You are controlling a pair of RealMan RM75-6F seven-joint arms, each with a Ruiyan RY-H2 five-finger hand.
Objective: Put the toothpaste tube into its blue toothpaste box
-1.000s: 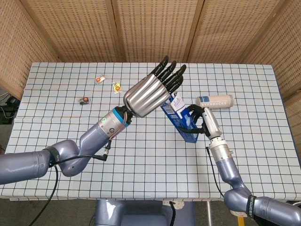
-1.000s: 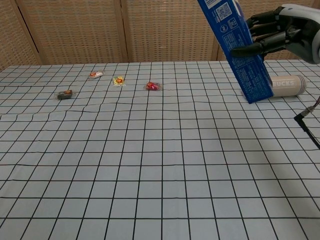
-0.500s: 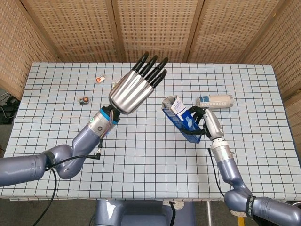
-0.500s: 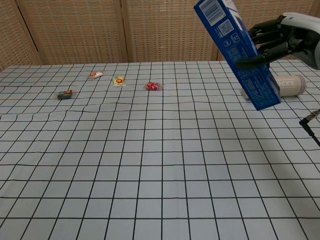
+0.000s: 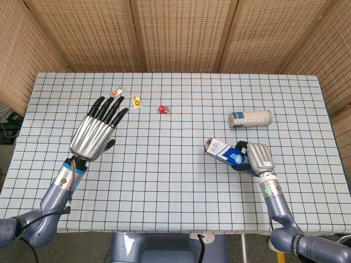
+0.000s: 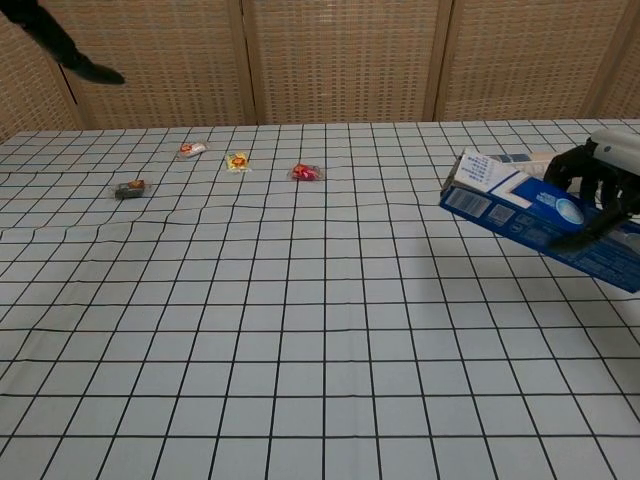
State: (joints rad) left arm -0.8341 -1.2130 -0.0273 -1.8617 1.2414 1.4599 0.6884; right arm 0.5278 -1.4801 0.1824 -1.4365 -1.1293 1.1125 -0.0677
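Blue toothpaste box (image 5: 226,154) tilted low right of the table's (image 5: 175,186) centre, white end flap open, gripped by your right hand (image 5: 258,157), left hand (image 5: 96,130) spread wide, empty.

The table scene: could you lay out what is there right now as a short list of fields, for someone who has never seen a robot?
surface: table with white grid-patterned cloth
right hand: holds the blue cardboard toothpaste box, tilted, open end toward table centre
left hand: raised, fingers spread, holding nothing
toothpaste tube: cannot tell from these views
cylinder: white Starbucks can lying on its side, behind the box
small items: wrapped sweets near far left
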